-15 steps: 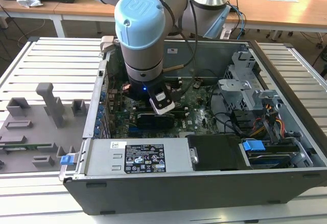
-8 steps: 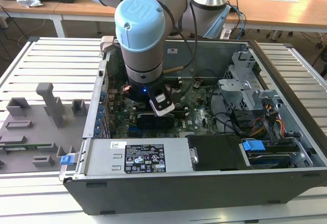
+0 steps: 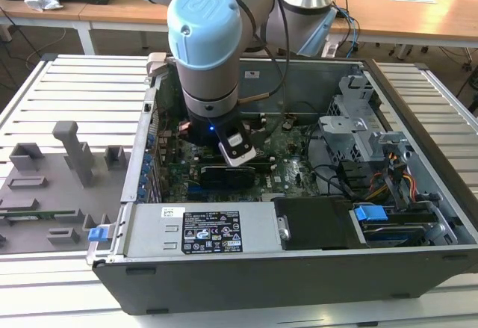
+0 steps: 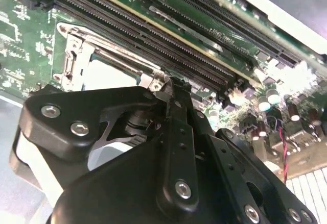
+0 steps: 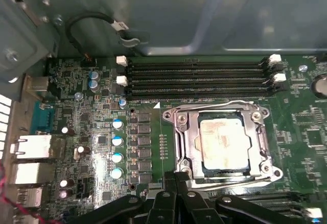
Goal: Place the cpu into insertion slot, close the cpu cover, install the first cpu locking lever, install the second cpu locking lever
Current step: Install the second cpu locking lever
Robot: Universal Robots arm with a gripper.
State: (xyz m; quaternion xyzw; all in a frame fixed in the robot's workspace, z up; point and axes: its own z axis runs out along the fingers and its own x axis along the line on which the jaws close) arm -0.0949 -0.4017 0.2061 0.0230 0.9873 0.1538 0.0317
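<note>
Inside the computer case (image 3: 418, 216), the cpu (image 5: 225, 141) sits in the insertion slot (image 5: 180, 147) with the cpu cover (image 5: 258, 137) down over it. At the slot's edge, the gripper (image 5: 176, 179) has its fingers pinched together (holding nothing, seemingly). Pressing off-line could skid it onto the circuit board (image 5: 306, 132).

The scene is evenly lit from above. Glare is seen on the cpu cover (image 5: 220, 143). The gripper (image 4: 171, 89) is rendered close and slightly blurred.
</note>
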